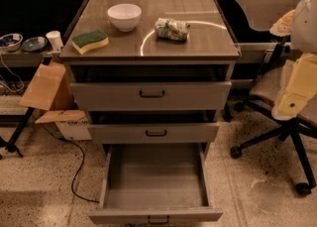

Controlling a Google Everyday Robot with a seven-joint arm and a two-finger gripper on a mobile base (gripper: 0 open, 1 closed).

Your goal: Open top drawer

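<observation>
The top drawer (151, 95) is the uppermost of three grey drawers in the cabinet, with a tall flat front and a small dark bar handle (152, 93) at its centre. Its front stands a little forward of the cabinet, with a dark gap under the countertop. My arm comes in at the right edge, and my gripper (295, 89), pale and yellowish, hangs in front of the office chair. It is well to the right of the drawer handle, at about the same height, and touches nothing on the cabinet.
The middle drawer (154, 133) is slightly out. The bottom drawer (156, 181) is pulled far out and empty. On the countertop (208, 42) are a white bowl (124, 16), a green sponge (90, 40) and a crumpled bag (172, 28). An office chair (277, 97) stands right, cardboard boxes (47, 87) left.
</observation>
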